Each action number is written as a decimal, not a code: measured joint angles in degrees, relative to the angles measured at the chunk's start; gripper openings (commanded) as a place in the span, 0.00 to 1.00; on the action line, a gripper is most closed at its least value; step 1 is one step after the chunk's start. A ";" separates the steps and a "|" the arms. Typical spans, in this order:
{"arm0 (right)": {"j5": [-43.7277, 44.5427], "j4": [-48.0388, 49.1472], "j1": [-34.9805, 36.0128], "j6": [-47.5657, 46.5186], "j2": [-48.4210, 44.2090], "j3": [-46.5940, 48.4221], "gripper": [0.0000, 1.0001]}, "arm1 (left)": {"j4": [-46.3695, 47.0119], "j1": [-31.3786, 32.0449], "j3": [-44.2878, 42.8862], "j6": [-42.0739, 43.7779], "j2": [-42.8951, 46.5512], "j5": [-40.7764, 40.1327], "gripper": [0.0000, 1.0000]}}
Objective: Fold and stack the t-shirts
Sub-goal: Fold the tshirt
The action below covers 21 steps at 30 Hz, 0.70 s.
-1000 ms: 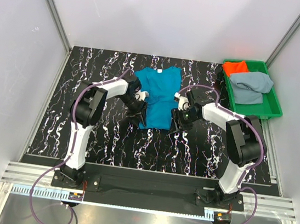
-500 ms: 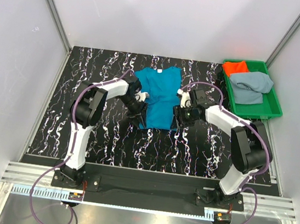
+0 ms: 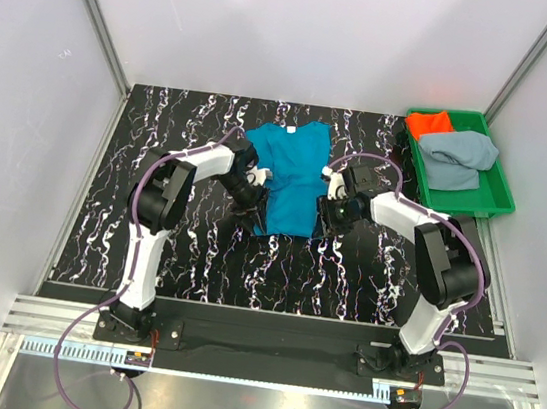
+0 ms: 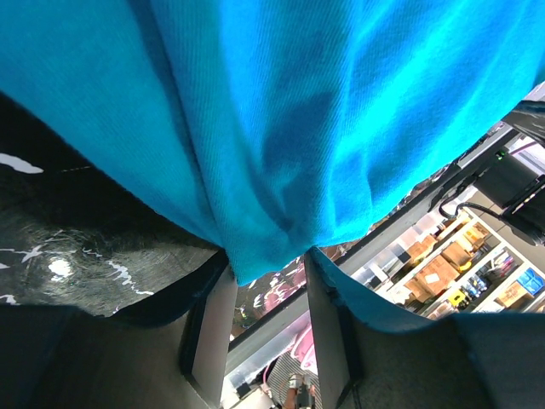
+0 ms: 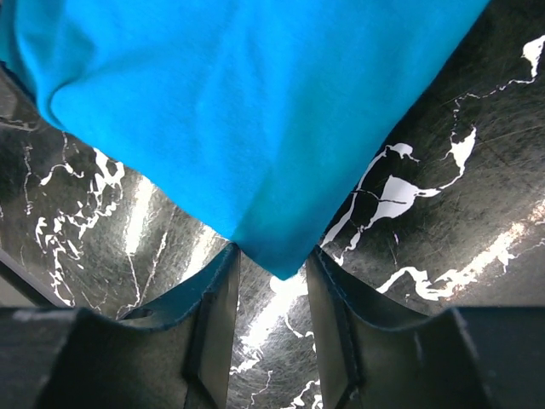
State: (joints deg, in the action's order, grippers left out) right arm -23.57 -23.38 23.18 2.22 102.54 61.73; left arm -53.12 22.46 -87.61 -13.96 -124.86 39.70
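A teal-blue cloth t-shirt [image 3: 293, 172] lies mid-table, collar towards the far wall, with both arms bent in against its near corners. The left gripper [image 4: 266, 266] is closing on the near-left corner. The cloth there still lies on the table, and its creases run down to a point between the fingers. The right gripper [image 5: 272, 256] has the near-right corner between its part-spread fingers, though from here I cannot tell whether they are actually clamping it.

Off at the far right sits a green plastic tray [image 3: 497, 194] holding a folded orange-red shirt [image 3: 429, 123] and a bunched grey-blue shirt [image 3: 459, 153], well apart from the arms. The black, white-veined tabletop [image 3: 164, 119] is glossy. Plain white walls [image 3: 276, 33] and slanting aluminium posts [image 3: 98, 20] close it in.
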 measured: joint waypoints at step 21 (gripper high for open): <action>0.44 -5.70 -0.09 -5.27 -6.34 4.07 0.00 | -0.13 0.02 0.74 1.75 6.91 -1.33 0.00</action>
State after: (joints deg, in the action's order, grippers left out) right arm -23.14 -29.08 23.09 -3.05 96.20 65.80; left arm -53.25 22.48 -86.87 -12.21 -117.95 38.37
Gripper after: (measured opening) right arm 0.018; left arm 0.021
